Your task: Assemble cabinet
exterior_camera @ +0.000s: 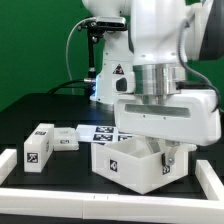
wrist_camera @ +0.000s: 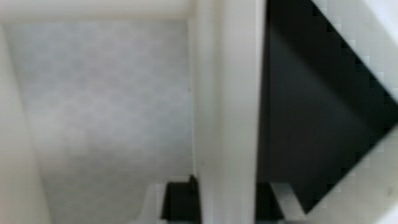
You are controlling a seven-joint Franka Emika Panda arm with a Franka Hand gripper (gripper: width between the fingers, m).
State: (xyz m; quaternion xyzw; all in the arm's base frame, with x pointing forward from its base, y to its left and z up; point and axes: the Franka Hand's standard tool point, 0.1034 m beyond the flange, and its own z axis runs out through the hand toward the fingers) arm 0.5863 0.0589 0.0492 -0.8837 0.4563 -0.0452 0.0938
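Observation:
The cabinet [exterior_camera: 125, 166] is a large white box-like body with a square marker tag on its front face. It stands on the black table in the middle of the exterior view. My gripper [exterior_camera: 166, 152] reaches down from the wide white hand onto the cabinet's edge on the exterior view's right. In the wrist view one thin white wall of the cabinet [wrist_camera: 228, 100] runs straight between my fingers [wrist_camera: 185, 198], and the gripper [wrist_camera: 231, 200] is shut on that wall. A pale inner surface lies on one side of the wall and the dark table on the other.
Two small white tagged blocks [exterior_camera: 40, 146] [exterior_camera: 68, 140] lie at the exterior view's left. The marker board [exterior_camera: 100, 132] lies flat behind the cabinet. A low white border rail [exterior_camera: 100, 206] runs along the front and sides. The arm's base [exterior_camera: 108, 75] stands at the back.

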